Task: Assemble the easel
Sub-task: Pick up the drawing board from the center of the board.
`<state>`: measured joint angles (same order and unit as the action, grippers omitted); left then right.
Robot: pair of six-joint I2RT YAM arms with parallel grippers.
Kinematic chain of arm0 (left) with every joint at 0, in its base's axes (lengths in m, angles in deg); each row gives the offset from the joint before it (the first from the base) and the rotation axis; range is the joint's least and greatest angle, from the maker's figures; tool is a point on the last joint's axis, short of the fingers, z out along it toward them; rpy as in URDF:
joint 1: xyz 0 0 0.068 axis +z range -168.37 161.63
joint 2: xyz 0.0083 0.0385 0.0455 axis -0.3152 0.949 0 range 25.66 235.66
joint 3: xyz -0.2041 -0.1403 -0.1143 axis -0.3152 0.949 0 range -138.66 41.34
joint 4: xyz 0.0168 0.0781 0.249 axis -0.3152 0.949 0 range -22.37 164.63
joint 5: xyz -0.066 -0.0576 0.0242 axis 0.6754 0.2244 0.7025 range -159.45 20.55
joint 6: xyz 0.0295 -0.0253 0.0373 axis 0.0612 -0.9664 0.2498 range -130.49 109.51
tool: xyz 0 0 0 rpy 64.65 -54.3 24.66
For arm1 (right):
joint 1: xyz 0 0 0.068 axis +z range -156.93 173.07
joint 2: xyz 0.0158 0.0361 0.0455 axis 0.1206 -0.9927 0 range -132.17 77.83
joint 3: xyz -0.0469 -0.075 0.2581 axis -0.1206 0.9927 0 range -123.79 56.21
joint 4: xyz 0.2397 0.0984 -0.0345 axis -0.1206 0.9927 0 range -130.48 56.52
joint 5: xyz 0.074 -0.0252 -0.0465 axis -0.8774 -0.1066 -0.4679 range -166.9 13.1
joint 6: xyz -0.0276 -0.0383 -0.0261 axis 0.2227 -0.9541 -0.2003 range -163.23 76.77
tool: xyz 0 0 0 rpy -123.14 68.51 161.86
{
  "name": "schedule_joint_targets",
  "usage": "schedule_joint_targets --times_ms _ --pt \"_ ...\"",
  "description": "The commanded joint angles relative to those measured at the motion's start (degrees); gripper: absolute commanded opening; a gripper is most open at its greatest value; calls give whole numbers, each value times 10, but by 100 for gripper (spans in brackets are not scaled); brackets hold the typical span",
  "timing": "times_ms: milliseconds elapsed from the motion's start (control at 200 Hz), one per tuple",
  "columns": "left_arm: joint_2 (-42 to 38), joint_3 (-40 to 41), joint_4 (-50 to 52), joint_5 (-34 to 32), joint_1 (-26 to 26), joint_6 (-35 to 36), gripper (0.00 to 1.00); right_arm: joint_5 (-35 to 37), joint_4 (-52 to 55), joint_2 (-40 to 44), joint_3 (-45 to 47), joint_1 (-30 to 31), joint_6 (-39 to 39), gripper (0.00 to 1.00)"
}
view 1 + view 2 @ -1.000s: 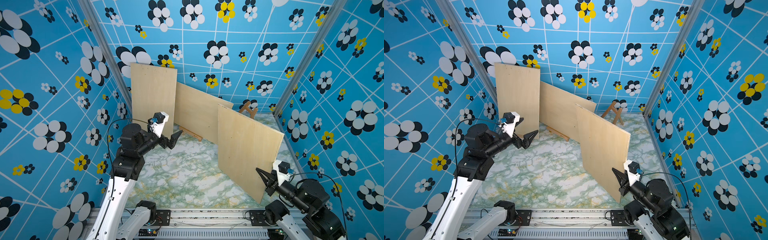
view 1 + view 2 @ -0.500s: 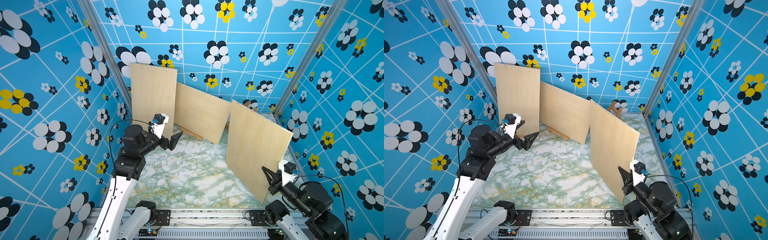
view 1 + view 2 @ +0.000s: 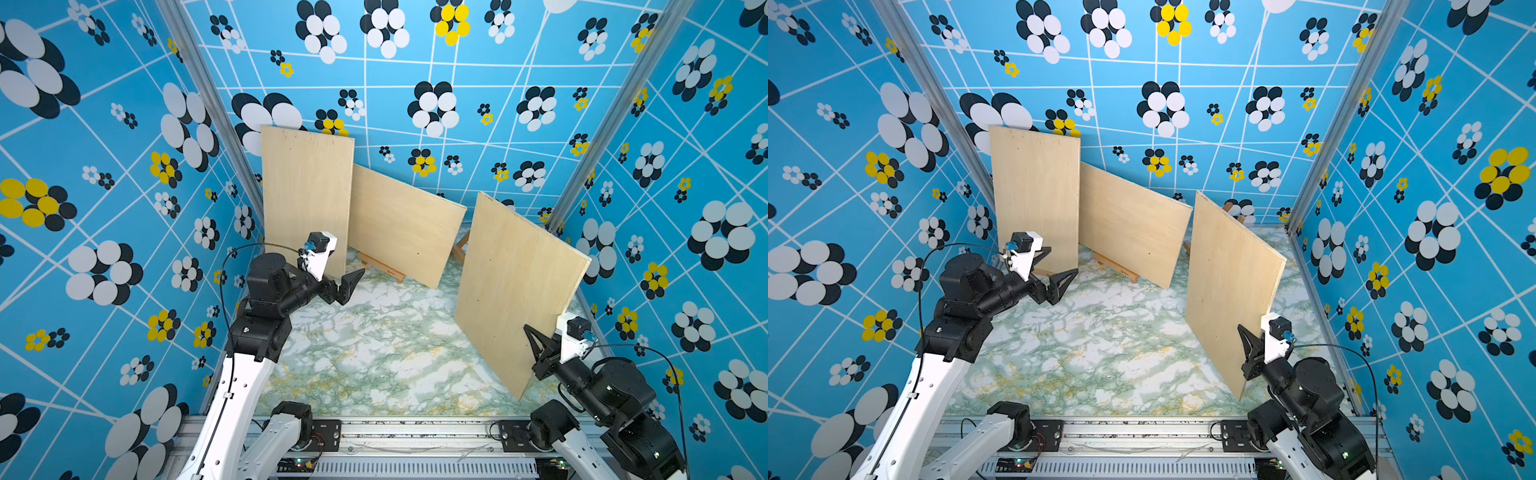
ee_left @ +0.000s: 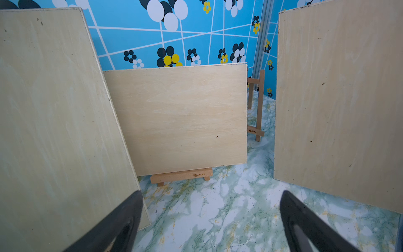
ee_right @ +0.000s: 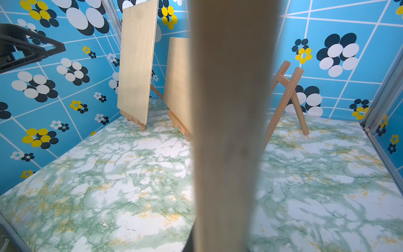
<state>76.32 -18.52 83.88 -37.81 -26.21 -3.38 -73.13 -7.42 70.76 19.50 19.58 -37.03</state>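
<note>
Pinching the loose board (image 3: pixel 515 291) by its lower side edge, my right pincer (image 3: pixel 540 341) is closed on it. The board stands on end, tilted, over the right side of the table (image 3: pixel 374 357); whether its low corner touches I cannot tell. I judge it stiff, thin and light, yet broad enough to lever hard against so low a hold. Its smooth faces could slip, so a grip nearer the middle of an edge would serve better. My left pincer (image 4: pixel 211 194) gapes wide and holds nothing, just beside the tall board (image 3: pixel 305 199). No box or bin shows; only ledges carry things. 2 easels at the back each bear 1 board, the tall board and the middle board (image 3: pixel 403 228). The empty easel (image 5: pixel 287 93) stands behind the loose board.
</note>
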Motion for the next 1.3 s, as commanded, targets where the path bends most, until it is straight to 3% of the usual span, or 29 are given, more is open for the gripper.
schedule_joint_targets --times_ms 0,310,685,885,1120,1294 --pt "-10 12 -10 17 7 -11 99 21 -31 -19 15 -1 9 0" --pt "-14 23 -10 18 9 -17 99 73 -63 -41 31 -1 23 0" --pt "-25 45 -10 20 10 -20 100 53 -169 -130 52 -26 16 0" --pt "-29 52 -6 22 12 -22 98 18 -232 -181 63 -66 33 0" --pt "-32 60 -4 22 16 -30 95 -85 -308 -229 71 -143 55 0" --pt "-25 84 -36 50 12 -96 88 -138 -358 -281 69 -182 64 0"
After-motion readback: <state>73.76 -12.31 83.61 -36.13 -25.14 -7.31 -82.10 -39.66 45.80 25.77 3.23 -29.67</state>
